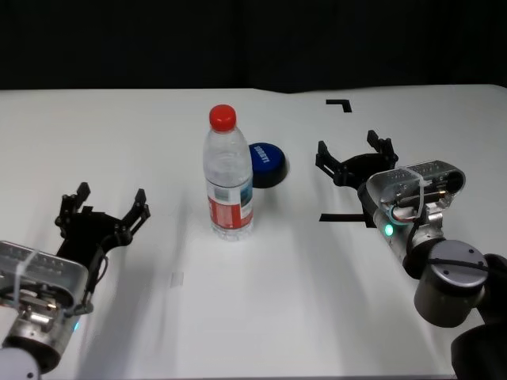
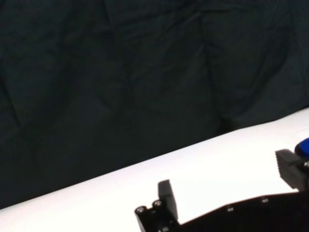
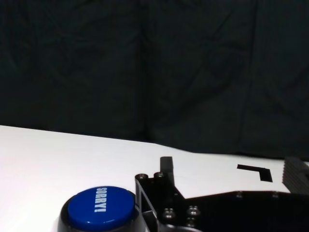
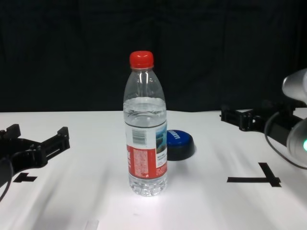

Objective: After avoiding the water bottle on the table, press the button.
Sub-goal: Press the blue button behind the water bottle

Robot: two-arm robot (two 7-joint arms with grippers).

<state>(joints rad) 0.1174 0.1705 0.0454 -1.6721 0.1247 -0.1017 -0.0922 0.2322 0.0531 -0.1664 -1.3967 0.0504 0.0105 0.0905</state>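
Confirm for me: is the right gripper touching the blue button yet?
No. In the head view the right gripper hovers open beside the button, with bare table between them.

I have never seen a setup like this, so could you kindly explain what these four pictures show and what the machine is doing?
It is a two-armed robot at a white table. One camera looks down from its head, one forward from its chest, and one sits on each wrist. A water bottle stands upright; the blue button sits just behind it. The right gripper, jaws open, is to the button's right. The left gripper, also open, is left of the bottle. Neither holds anything.
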